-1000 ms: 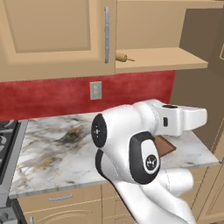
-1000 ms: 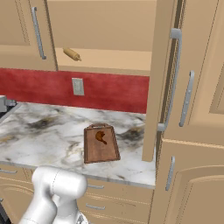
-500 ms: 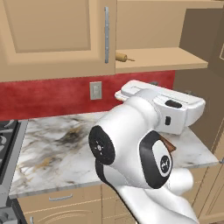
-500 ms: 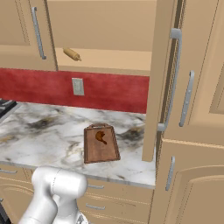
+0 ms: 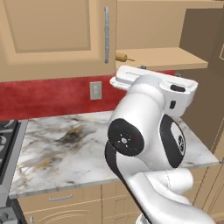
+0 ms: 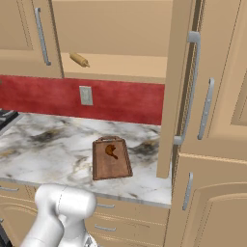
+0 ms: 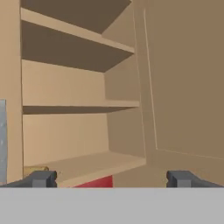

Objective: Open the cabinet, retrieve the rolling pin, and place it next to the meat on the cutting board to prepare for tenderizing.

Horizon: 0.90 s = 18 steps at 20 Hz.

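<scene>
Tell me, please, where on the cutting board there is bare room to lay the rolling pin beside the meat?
On the cutting board, the meat sits in the half toward the backsplash; the half nearer the counter edge is bare. The marble counter left of the board is also free. The right side is crowded: the open cabinet door stands close by. The rolling pin still lies in the cabinet.

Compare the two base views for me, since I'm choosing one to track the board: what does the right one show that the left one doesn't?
Right base view: the cutting board with the meat on it, plus the swung-open cabinet door. Left base view: the arm's big white links hide that part of the counter. Both show the rolling pin on the cabinet's bottom shelf and the wall outlet.
</scene>
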Motion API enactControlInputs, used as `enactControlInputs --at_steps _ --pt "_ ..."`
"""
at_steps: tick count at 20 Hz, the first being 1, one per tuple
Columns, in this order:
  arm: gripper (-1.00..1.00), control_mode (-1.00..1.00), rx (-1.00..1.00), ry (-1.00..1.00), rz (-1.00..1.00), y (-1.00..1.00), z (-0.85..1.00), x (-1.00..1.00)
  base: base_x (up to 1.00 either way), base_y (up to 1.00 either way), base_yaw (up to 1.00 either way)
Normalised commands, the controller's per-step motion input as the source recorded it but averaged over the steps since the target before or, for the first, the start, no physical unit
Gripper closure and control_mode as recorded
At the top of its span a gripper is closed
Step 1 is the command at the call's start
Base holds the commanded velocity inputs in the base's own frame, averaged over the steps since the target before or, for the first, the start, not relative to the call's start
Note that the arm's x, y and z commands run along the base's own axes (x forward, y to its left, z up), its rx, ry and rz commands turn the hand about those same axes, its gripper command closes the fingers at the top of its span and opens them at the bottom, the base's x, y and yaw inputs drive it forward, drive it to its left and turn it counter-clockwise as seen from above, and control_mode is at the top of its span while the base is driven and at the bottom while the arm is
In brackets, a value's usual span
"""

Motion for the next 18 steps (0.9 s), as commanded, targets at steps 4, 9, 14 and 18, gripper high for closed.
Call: enactControlInputs --at_steps 4,9,14,18 --pt "-1.0 -1.0 0.0 0.0 0.15 0.03 0.11 0.63 0.0 0.0 0.0" --pt "-1.0 -1.0 0.0 0.0 0.14 0.15 0.02 0.62 0.0 0.0 0.0" --pt "-1.0 -1.0 0.0 0.0 0.13 0.24 0.0 0.54 0.0 0.0 0.0" --pt "-1.0 -1.0 0.0 -0.03 0.13 0.18 0.0 0.5 0.0 0.0 0.0"
